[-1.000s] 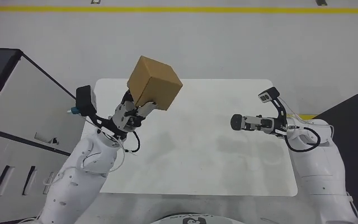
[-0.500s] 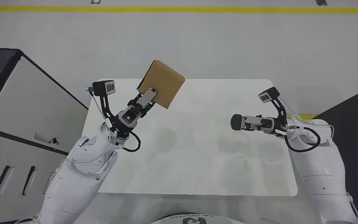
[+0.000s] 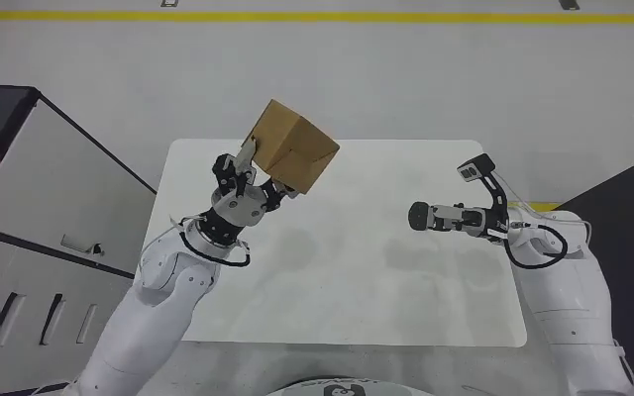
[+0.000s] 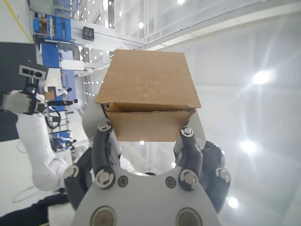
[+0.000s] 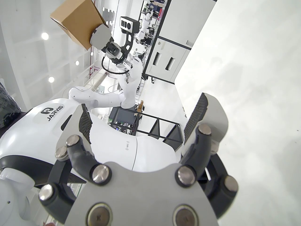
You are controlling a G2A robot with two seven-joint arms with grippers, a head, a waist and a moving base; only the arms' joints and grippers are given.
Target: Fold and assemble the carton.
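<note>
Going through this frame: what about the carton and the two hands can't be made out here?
- Left hand contact: in the left wrist view the carton partly covers the fingertips.
- Carton's end away from the left hand: the carton's own body hides it in the left wrist view.
- Flap seams: too small to read in the top and right wrist views.
- Left hand in the top view: partly hidden under the carton.
</note>
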